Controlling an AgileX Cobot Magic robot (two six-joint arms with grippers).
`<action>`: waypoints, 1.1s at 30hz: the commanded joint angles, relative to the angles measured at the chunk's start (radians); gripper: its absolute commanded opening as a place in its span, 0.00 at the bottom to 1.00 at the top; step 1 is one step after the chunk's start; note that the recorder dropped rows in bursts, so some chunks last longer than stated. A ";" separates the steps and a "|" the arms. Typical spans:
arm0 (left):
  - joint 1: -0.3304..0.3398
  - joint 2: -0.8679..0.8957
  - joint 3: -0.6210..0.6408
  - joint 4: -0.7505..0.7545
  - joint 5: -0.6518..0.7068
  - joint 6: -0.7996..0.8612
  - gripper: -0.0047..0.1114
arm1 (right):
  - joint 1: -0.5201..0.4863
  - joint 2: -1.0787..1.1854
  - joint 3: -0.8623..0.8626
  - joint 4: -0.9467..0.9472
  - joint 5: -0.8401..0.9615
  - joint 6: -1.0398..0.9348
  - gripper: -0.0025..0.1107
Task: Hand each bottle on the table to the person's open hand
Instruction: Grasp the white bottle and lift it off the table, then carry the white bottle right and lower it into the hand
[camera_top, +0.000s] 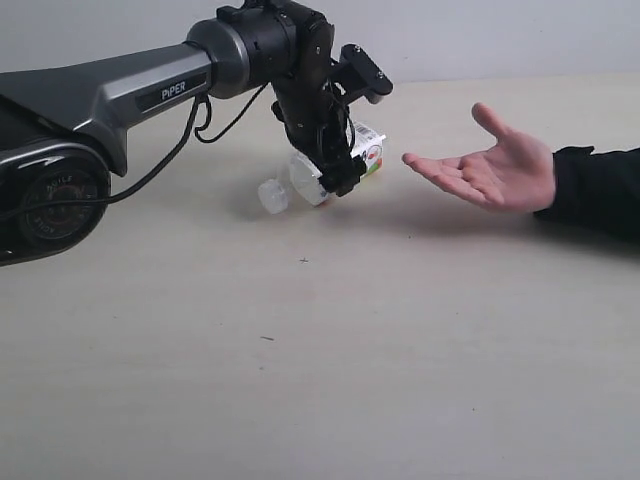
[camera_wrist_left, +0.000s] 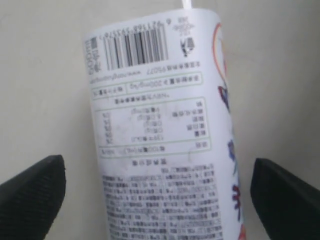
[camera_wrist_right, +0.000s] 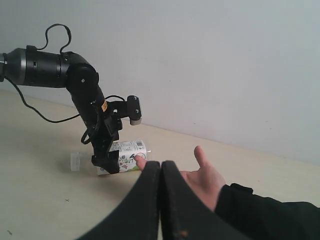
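Left tool (camera_wrist_left: 160, 200), jaws apart, straddles white-labelled bottle (camera_top: 367, 150) lying on table (camera_top: 300, 380), upper centre, exterior view. Right tool (camera_wrist_right: 160, 200) closed, idle. Best: clamp mid-label squarely, lift level, carry frame-right to open hand (camera_top: 490, 170), palm-up.

One bottle (camera_top: 368, 152), one hand (camera_top: 495, 170), two pincers (camera_top: 336, 168) (camera_wrist_right: 160, 166)
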 joint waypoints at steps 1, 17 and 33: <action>-0.003 0.001 -0.006 -0.017 0.016 -0.007 0.86 | -0.003 -0.003 0.003 -0.003 -0.006 -0.002 0.02; -0.003 0.005 -0.006 -0.011 0.013 -0.012 0.03 | -0.003 -0.003 0.003 -0.003 -0.006 -0.002 0.02; -0.005 -0.203 -0.006 0.009 -0.039 0.503 0.06 | -0.003 -0.003 0.003 -0.003 -0.006 -0.002 0.02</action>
